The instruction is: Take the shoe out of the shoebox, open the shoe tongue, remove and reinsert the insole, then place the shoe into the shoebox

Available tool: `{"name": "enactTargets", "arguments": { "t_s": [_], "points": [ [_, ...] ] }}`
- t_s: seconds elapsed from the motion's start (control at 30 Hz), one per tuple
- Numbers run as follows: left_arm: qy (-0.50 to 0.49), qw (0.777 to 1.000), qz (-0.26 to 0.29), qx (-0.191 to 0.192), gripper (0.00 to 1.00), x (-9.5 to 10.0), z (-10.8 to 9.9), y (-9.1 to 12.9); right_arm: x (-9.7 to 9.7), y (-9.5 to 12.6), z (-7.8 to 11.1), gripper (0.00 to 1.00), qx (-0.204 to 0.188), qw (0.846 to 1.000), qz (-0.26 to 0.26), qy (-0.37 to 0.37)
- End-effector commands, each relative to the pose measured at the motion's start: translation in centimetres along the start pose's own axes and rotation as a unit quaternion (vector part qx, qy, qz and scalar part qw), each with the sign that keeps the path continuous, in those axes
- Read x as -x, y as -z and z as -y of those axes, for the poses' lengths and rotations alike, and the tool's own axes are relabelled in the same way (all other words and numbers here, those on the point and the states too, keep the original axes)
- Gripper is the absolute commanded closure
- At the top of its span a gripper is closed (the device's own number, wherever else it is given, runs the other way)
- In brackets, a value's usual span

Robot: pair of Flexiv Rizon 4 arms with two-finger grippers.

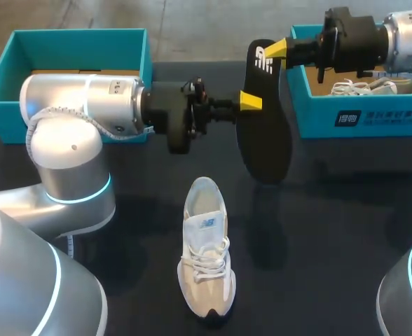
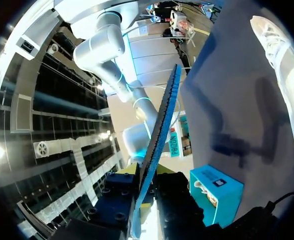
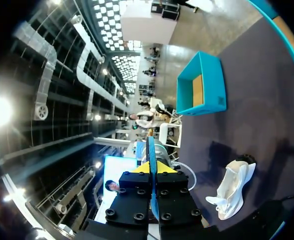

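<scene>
A black insole (image 1: 264, 133) hangs upright in the air over the back middle of the table. My right gripper (image 1: 279, 49) is shut on its upper end, by the white print. My left gripper (image 1: 250, 101) is shut on the insole's edge about a third of the way down. In each wrist view the insole (image 2: 162, 120) (image 3: 151, 150) runs edge-on between that gripper's fingers (image 2: 143, 172) (image 3: 152, 167). The white and beige shoe (image 1: 207, 255) lies on the dark table below, laces up, toe toward the front edge. It also shows in both wrist views (image 2: 287, 70) (image 3: 234, 187).
A teal shoebox (image 1: 353, 115) at the back right holds another white shoe (image 1: 364, 87). A second teal shoebox (image 1: 10, 70) stands at the back left, behind my left arm. Both arms stretch across the back of the table.
</scene>
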State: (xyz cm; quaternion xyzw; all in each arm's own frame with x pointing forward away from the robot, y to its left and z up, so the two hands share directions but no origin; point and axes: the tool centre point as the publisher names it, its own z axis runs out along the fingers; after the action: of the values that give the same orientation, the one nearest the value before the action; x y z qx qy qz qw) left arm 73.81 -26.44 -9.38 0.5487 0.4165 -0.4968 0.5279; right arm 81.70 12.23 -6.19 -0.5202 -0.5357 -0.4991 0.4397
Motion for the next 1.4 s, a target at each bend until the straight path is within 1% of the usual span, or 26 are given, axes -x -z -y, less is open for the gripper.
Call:
{"name": "enactTargets", "arguments": {
  "t_s": [0.03, 0.37, 0.4, 0.43, 0.47, 0.5, 0.67, 0.8, 1.03, 1.33, 1.4],
  "points": [
    [-0.001, 1.0, -0.001, 0.002, 1.0, 0.0, 0.0, -0.2, 0.1, -0.2, 0.0, 1.0, 0.001, 1.0, 0.0, 0.0],
    [-0.003, 1.0, -0.002, 0.004, 1.0, 0.0, 0.0, -0.2, 0.0, -0.2, 0.1, 1.0, 0.002, 1.0, -0.002, 0.006],
    [-0.003, 1.0, -0.001, 0.004, 1.0, 0.0, 0.1, -0.2, -0.1, -0.2, 0.1, 0.91, 0.003, 1.0, -0.003, 0.008],
    [-0.004, 1.0, -0.001, 0.005, 1.0, 0.1, 0.1, -0.2, -0.1, -0.2, 0.1, 0.53, 0.003, 1.0, -0.002, 0.008],
    [-0.004, 1.0, -0.001, 0.005, 1.0, 0.1, 0.1, -0.2, -0.2, -0.2, 0.1, 0.05, 0.003, 1.0, -0.002, 0.009],
    [-0.005, 1.0, -0.002, 0.005, 1.0, 0.1, 0.1, -0.1, -0.2, -0.2, 0.1, 0.0, 0.003, 1.0, -0.002, 0.011],
    [-0.007, 1.0, -0.004, 0.011, 1.0, 0.2, 0.2, 0.3, -0.4, 0.0, 0.3, 0.0, 0.003, 1.0, -0.001, 0.019],
    [-0.008, 1.0, -0.008, 0.016, 1.0, 0.1, 0.4, 0.8, -0.5, 0.4, 0.9, 0.0, 0.001, 1.0, -0.001, 0.027],
    [0.002, 0.999, -0.02, 0.037, 1.0, -0.5, 0.4, 2.8, 0.3, 0.6, 3.2, 0.0, -0.012, 1.0, -0.008, 0.026],
    [0.009, 0.998, -0.034, 0.05, 1.0, -1.0, 0.2, 5.4, 1.6, 0.1, 4.8, 0.0, -0.022, 0.999, -0.016, 0.036],
    [0.012, 0.998, -0.036, 0.053, 1.0, -1.2, 0.2, 6.2, 1.8, -0.1, 5.1, 0.0, -0.032, 0.999, -0.02, 0.033]
  ]
}}
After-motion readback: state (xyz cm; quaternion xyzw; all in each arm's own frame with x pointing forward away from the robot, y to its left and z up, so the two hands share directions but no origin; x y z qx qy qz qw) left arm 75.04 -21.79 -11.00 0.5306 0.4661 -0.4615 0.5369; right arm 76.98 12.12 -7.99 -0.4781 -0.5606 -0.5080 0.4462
